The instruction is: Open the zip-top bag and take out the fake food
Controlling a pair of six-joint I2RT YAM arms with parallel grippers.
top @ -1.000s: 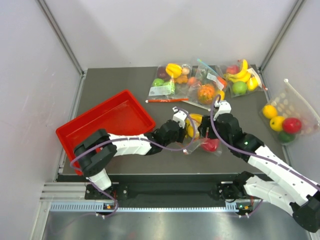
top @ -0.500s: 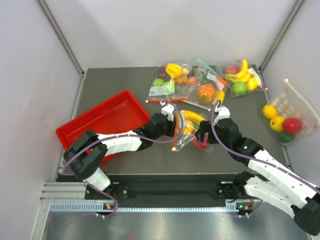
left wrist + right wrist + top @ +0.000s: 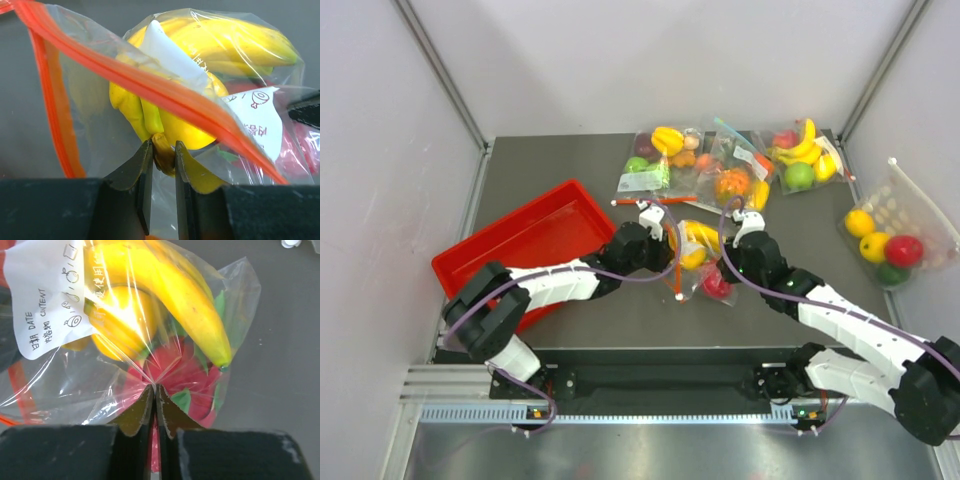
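Note:
The zip-top bag (image 3: 692,290) lies crumpled at mid-table, its red-orange zip strip (image 3: 165,95) running across the left wrist view. Inside it are the fake food pieces: a banana (image 3: 185,295), a round yellow-orange fruit (image 3: 125,320) and a pink-red dragon fruit (image 3: 185,372) with green tips. My left gripper (image 3: 164,152) reaches in from the left and is shut on the brownish stem of the yellow fruit bunch (image 3: 165,150). My right gripper (image 3: 155,389) comes from the right and is shut on a pinch of the bag's clear film, just over the dragon fruit. In the top view the two grippers (image 3: 667,247) (image 3: 722,270) flank the bag.
A red tray (image 3: 535,240) sits tilted at the left. Three other fruit bags (image 3: 665,160) (image 3: 735,182) (image 3: 802,155) line the back edge, with a thin orange strip (image 3: 655,200) in front of them. A dotted pouch (image 3: 890,240) with fruit lies at the right wall.
My right gripper has shut on the bag's film. Both arms and the bag have shifted left and slightly toward the back.

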